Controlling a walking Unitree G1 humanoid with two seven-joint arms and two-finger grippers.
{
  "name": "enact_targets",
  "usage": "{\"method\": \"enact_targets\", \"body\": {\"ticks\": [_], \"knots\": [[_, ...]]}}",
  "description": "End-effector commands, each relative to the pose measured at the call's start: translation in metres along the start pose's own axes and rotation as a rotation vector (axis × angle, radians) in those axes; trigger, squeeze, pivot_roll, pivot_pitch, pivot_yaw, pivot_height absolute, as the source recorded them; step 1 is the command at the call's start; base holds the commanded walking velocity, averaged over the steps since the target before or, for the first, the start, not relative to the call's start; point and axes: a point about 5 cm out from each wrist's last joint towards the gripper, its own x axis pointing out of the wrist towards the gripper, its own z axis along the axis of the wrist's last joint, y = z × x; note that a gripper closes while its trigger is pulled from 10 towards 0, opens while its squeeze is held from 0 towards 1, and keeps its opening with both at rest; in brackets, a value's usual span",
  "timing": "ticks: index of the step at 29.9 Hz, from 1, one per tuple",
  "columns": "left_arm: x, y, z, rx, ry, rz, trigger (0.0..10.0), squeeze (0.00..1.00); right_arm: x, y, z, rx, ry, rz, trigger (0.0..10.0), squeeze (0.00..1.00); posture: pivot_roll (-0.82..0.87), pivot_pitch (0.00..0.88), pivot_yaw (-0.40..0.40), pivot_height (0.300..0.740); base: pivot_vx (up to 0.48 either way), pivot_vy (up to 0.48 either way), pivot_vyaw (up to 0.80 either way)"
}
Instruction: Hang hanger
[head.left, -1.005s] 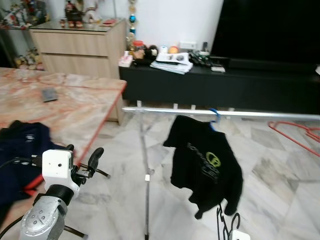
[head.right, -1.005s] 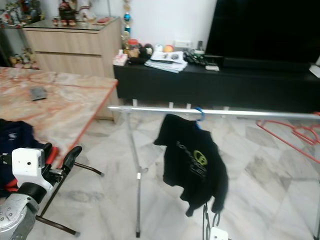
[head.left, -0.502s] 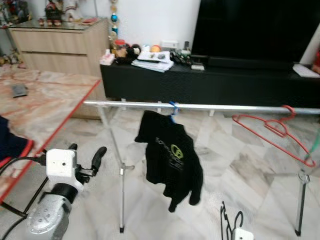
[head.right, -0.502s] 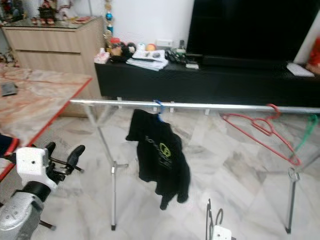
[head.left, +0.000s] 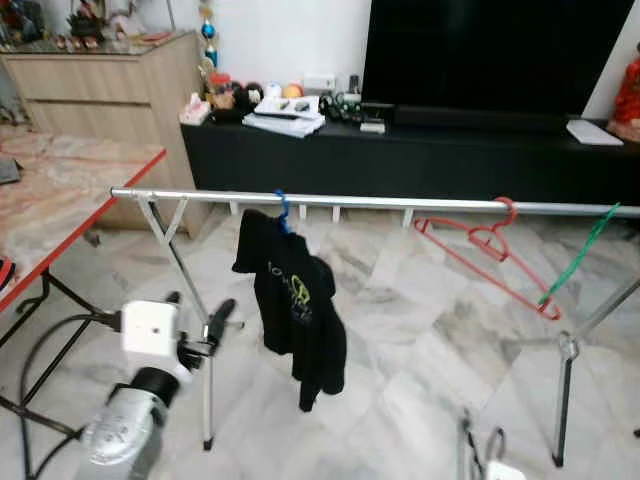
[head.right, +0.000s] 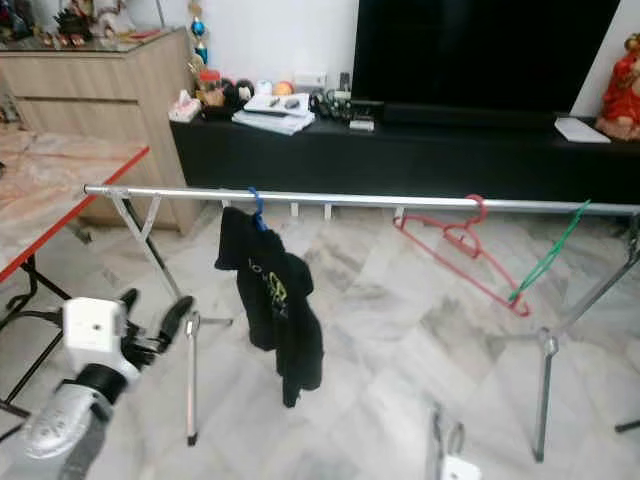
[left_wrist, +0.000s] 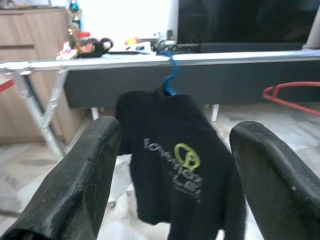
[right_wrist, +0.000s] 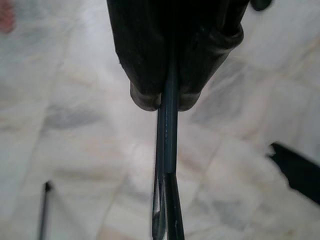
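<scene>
A home living room: television (head.left: 495, 55), sideboard (head.left: 100, 85), marble floor (head.left: 400, 330).

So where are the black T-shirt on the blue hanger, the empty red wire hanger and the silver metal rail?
black T-shirt (head.left: 290, 300): left eye view, chest logo.
red wire hanger (head.left: 478, 262): left eye view, lower bar.
silver metal rail (head.right: 350, 200): right eye view, mid-span.

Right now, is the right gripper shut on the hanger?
Shut: right gripper pinches the hanger wire.
</scene>
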Motion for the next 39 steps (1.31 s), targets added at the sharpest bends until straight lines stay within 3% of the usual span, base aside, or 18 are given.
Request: {"method": "enact_targets", "body": {"ticks": [1,9,16,22,25,26,27,30,34,38,39], "knots": [[-0.003,0.003,-0.003,0.019,0.015,0.009,10.0,0.00,0.000,0.006,0.001,0.010,-0.007,0.017,10.0,0.00,0.15,0.000,-0.019,0.740,0.000,-0.296,0.00],[-0.003,0.001,-0.011,0.023,0.058,-0.014,10.0,0.00,0.000,0.005,0.000,-0.006,-0.003,0.024,10.0,0.00,0.14,0.000,-0.017,0.740,0.000,-0.037,0.00],[0.000,-0.007,-0.016,0.056,0.094,-0.100,10.0,0.00,0.001,0.004,0.004,-0.070,-0.015,0.050,10.0,0.00,0.13,0.000,-0.011,0.740,0.000,0.000,0.00],[-0.001,-0.014,-0.024,0.119,0.143,-0.210,10.0,0.00,0.002,0.007,0.008,-0.224,-0.021,0.110,10.0,0.00,0.10,0.000,-0.002,0.740,0.000,0.000,0.00],[0.001,-0.019,-0.028,0.187,0.170,-0.301,10.0,0.00,0.002,0.007,0.012,-0.371,-0.036,0.115,10.0,0.00,0.09,0.000,0.002,0.740,0.000,0.000,0.00],[0.002,-0.022,-0.030,0.223,0.186,-0.343,10.0,0.00,0.003,0.009,0.014,-0.469,-0.050,0.122,10.0,0.00,0.10,0.000,0.003,0.740,0.000,0.000,0.00],[0.002,-0.024,-0.032,0.267,0.201,-0.382,10.0,0.00,0.007,0.010,0.040,-0.585,-0.125,0.143,10.0,0.00,0.09,0.000,0.006,0.740,0.000,0.000,0.00],[0.002,-0.024,-0.034,0.298,0.210,-0.407,10.0,0.00,0.011,0.013,0.081,-0.697,-0.236,0.177,10.0,0.00,0.09,0.000,0.006,0.740,0.000,0.000,0.00],[0.004,-0.021,-0.036,0.298,0.205,-0.381,10.0,0.00,0.011,0.019,0.098,-0.693,-0.281,0.194,10.0,0.00,0.09,0.000,0.001,0.740,0.000,0.000,0.00],[0.003,-0.023,-0.041,0.373,0.225,-0.418,10.0,0.00,0.011,0.021,0.107,-0.678,-0.303,0.218,10.0,0.00,0.10,0.000,-0.005,0.740,0.000,0.000,0.00],[0.002,-0.025,-0.043,0.416,0.232,-0.448,10.0,0.00,0.010,0.024,0.113,-0.713,-0.315,0.254,10.0,0.00,0.10,0.000,-0.005,0.740,0.000,0.000,0.00]]}}
